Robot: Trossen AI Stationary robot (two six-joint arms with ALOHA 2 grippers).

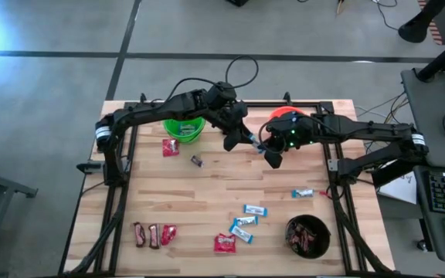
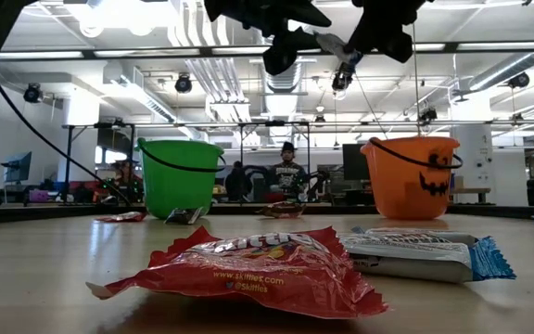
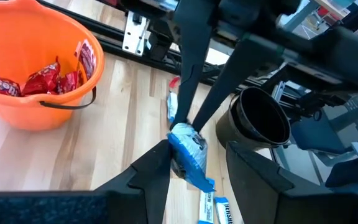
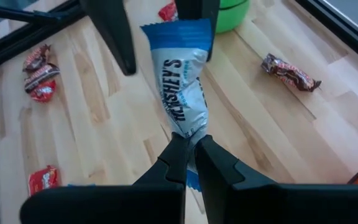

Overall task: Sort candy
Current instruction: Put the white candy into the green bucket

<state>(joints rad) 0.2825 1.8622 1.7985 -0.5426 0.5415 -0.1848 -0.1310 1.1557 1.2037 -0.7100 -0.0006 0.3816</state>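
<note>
We've got the right end effector [image 4: 188,149] pinching a Hershey's bar [image 4: 182,87] mid-air, left end effector [image 3: 197,168] spread around it, probably a handover.

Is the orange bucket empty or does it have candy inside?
Not empty. The left wrist view looks down into the orange bucket and shows several red candy packets lying inside it.
</note>
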